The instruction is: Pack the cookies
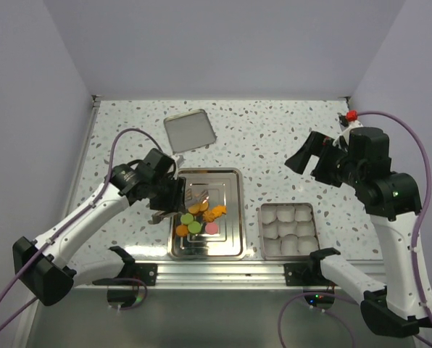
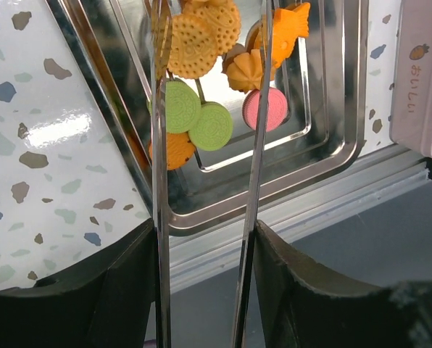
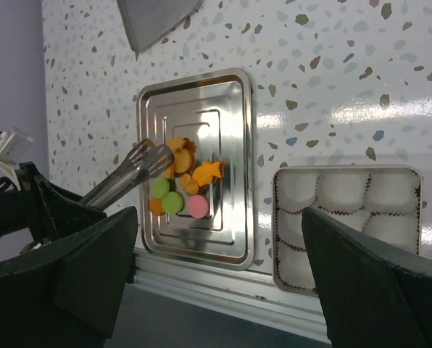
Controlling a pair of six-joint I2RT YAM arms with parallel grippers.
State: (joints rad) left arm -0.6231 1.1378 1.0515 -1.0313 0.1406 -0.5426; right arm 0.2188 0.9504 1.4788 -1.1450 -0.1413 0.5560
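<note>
The cookies (image 1: 199, 217) are lying bunched in the steel tray (image 1: 234, 250), some overlapping. They are looking light, stiff and crumbly (and apt to slide on polished metal), so each is best nipped gently across its edges. The tongs (image 2: 160, 145) are reaching over them, tips apart, pinching nothing. The left gripper (image 2: 205, 243) is clasping the tongs' arms. The right gripper (image 3: 219, 217) is hanging empty, jaws spread wide, beyond the lined tin (image 1: 259, 232).
</note>
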